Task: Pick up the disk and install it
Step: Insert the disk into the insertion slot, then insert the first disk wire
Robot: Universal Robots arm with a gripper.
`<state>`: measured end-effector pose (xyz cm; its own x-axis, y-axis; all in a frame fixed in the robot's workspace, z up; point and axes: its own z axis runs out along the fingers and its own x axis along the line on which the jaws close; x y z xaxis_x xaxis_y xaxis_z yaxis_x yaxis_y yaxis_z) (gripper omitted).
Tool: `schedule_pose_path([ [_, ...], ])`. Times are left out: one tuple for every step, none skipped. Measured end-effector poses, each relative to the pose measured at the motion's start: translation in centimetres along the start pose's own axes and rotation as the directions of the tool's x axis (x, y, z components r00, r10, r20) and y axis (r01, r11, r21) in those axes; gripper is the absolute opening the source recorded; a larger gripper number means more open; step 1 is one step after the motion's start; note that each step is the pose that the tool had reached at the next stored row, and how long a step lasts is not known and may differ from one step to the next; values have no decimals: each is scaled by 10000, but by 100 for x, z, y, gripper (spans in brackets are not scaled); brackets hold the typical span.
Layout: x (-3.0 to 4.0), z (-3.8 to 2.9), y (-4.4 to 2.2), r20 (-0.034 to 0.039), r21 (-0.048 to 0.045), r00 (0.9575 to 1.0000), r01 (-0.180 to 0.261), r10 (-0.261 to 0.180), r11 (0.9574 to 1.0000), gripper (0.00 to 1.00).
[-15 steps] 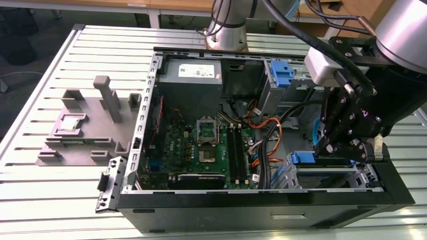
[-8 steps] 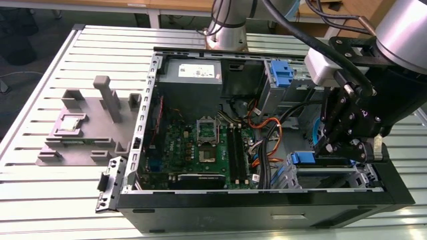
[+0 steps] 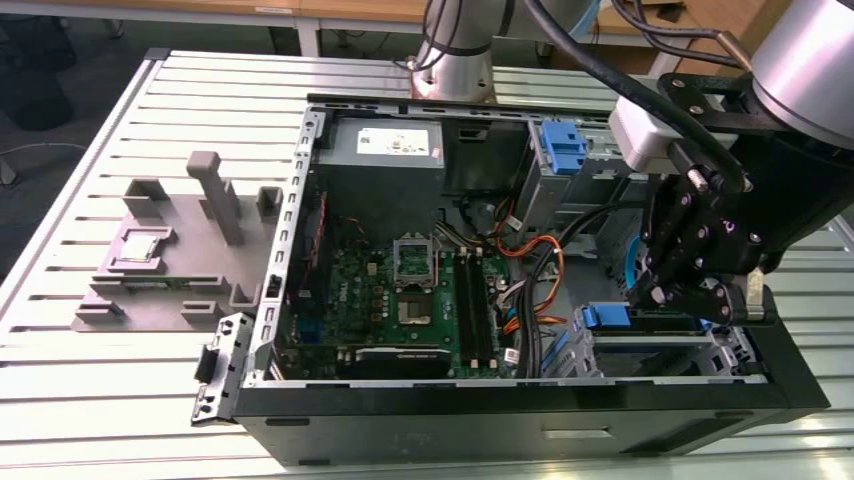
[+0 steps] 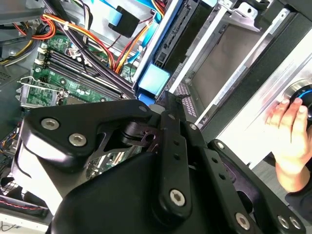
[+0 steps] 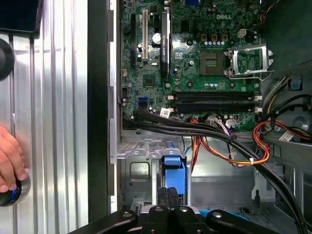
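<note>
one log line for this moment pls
gripper: over drive cage, by blue tab | disk: edge-on at cage | hand: on knob

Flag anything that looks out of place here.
A hand rests on a round knob on the table beside the case, odd with the gripper inside it. The processor socket lies bare, its retaining frame flipped open.

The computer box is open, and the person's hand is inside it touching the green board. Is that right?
Not quite. The computer box is open, but the hand is outside it, resting on a round knob on the ribbed metal table, not touching the green board. The first wrist view shows it.
</note>
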<state>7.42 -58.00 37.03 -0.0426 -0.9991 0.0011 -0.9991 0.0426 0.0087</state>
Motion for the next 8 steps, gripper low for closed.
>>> schedule_pose_path([
  [0,0,0,8,0,10000,0,0,10000,10],
  [0,0,0,28,-1,10000,0,0,10000,10],
  [0,0,0,30,-1,10000,0,0,10000,10],
  [0,0,0,45,-2,10000,1,-1,10000,10],
  [0,0,0,60,-3,10000,0,0,10000,10],
  [0,0,0,63,-3,10000,1,-1,10000,10],
  [0,0,0,67,-3,10000,0,0,10000,10],
  [0,0,0,71,-3,10000,1,-1,10000,10],
])
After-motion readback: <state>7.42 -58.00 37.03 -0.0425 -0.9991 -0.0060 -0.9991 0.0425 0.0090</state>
